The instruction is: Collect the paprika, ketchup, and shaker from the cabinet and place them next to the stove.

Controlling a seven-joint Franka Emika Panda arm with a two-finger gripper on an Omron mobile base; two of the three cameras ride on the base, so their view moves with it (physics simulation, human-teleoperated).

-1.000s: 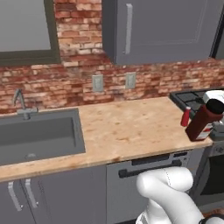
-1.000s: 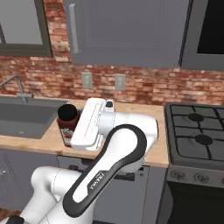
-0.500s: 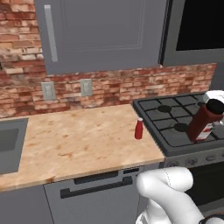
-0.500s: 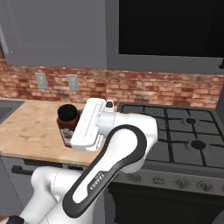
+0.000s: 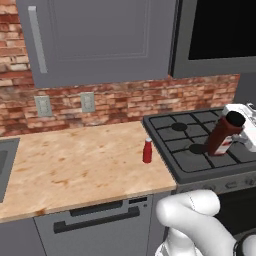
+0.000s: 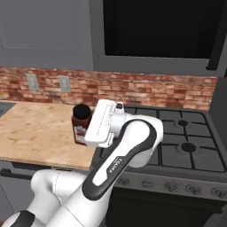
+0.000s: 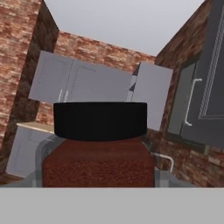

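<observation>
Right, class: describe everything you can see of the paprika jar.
The paprika is a dark red-brown jar with a black cap and a pale label bearing a red mark. It hangs in the air, tilted, above the stove, held at the end of the white arm. The hand view shows its cap close up.

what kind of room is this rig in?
A rendered home kitchen, by the look of it: a black gas stove set beside a wooden counter, a brick backsplash with wall outlets, and grey wall cabinets above. A small ketchup bottle stands on the counter by the stove.
</observation>
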